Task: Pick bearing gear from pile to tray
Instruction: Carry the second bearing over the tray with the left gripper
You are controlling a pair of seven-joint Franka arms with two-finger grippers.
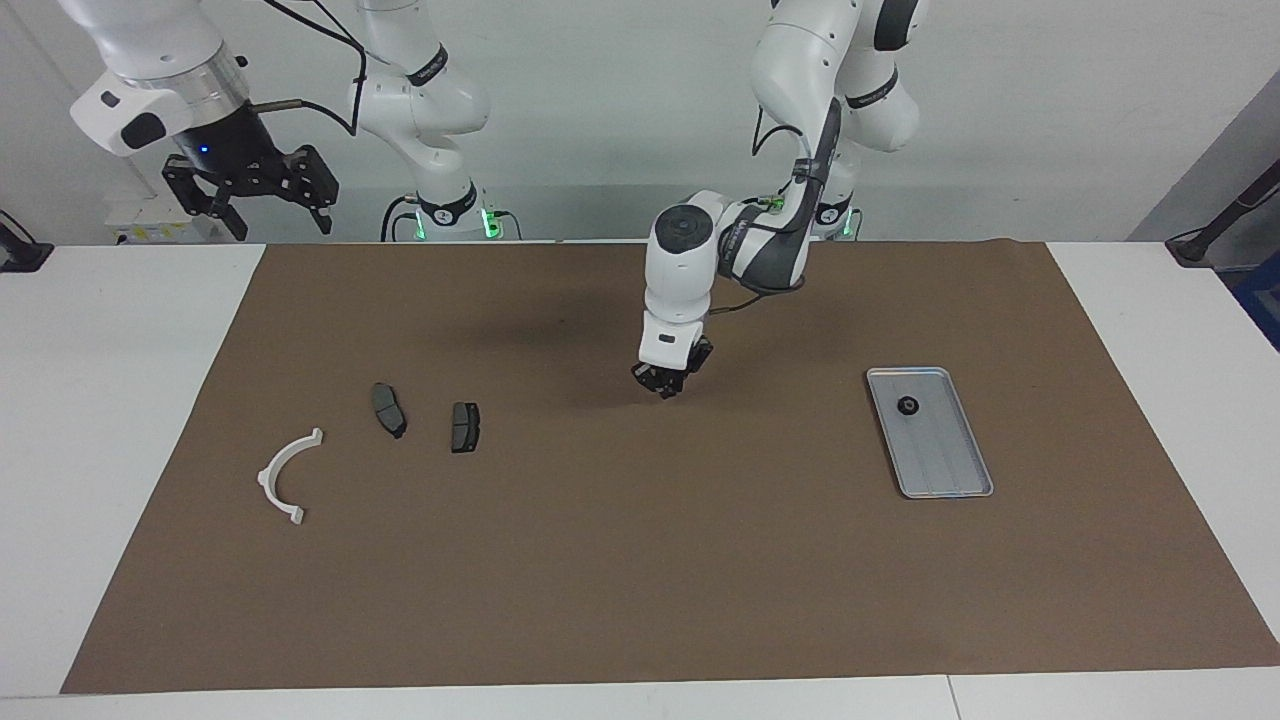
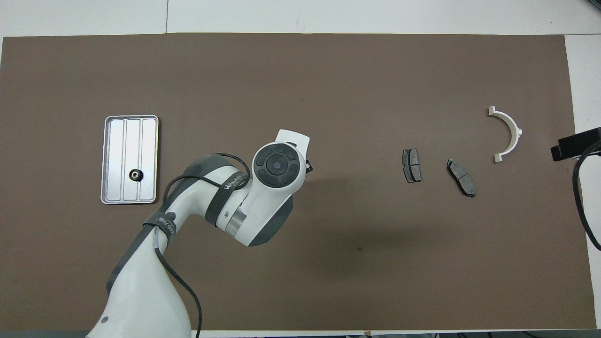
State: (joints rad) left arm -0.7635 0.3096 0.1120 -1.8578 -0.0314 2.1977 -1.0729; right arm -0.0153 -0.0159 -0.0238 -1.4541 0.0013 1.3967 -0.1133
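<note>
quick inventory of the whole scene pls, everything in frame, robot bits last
brown mat: 1, brown, covers most of the white table
tray: 1, silver-grey, on the mat toward the left arm's end
gear: 1, black, in the tray, at the end nearer the robots
brake pads: 2, dark grey, on the mat toward the right arm's end, side by side and apart
half-ring bracket: 1, white, beside the pads, closest to the right arm's end
left gripper: 1, black, shut, low over the middle of the mat; whether it holds anything cannot be told
right gripper: 1, black, open, raised over the table edge at its own end, waiting
</note>
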